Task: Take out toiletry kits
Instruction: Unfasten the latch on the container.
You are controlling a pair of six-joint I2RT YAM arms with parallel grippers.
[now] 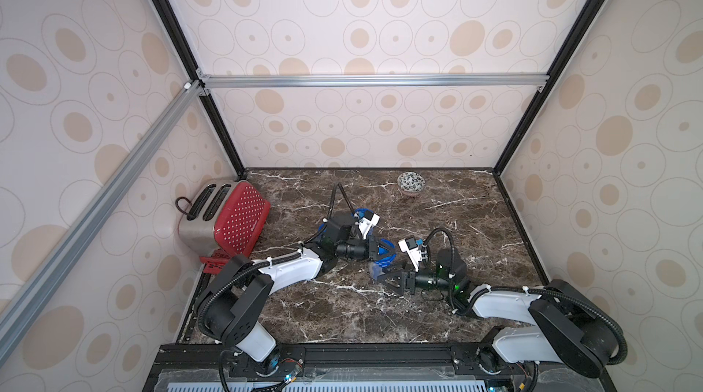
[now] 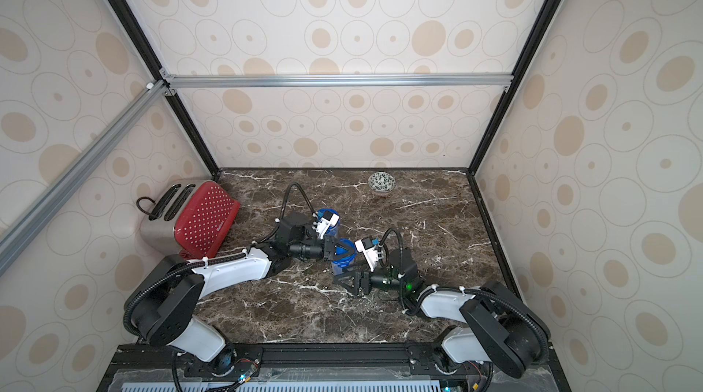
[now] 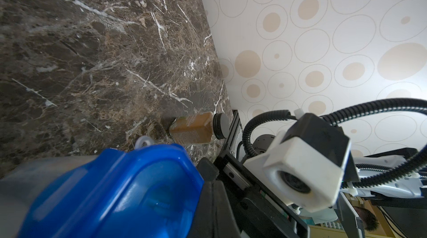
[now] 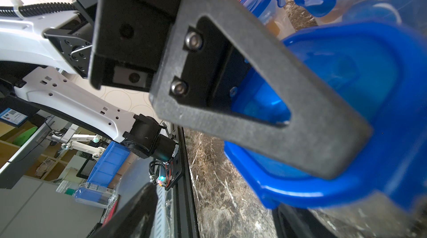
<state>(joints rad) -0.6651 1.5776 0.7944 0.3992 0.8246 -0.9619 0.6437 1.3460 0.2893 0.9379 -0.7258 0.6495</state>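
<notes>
Now, left gripper [image 2: 342,249]: jaws together at the blue lid [image 4: 369,75] of the middle jar [image 2: 338,266]; whether they pinch a clip of it I cannot tell.
Right gripper [image 2: 341,280]: fingers [image 4: 288,75] stand apart next to the same jar. One finger of the left gripper lies across the lid in the right wrist view. Whether the right fingers press the jar I cannot tell.
Middle jar: clear body, above the marble countertop [image 1: 342,314], between the two grippers.
Second jar [image 1: 359,215]: also blue-lidded, just behind the left wrist, partly hidden by the wrist camera.
Toiletry kits: cannot be made out in any view; the jars' insides are blurred or covered.
Brown jar [image 3: 194,128]: dark cap, on the marble near the black rail, seen in the left wrist view.
Toaster [image 1: 239,219]: red, in the back left corner by the wall.
Bowl [image 1: 411,183]: patterned, near the back wall, well apart from both arms.
</notes>
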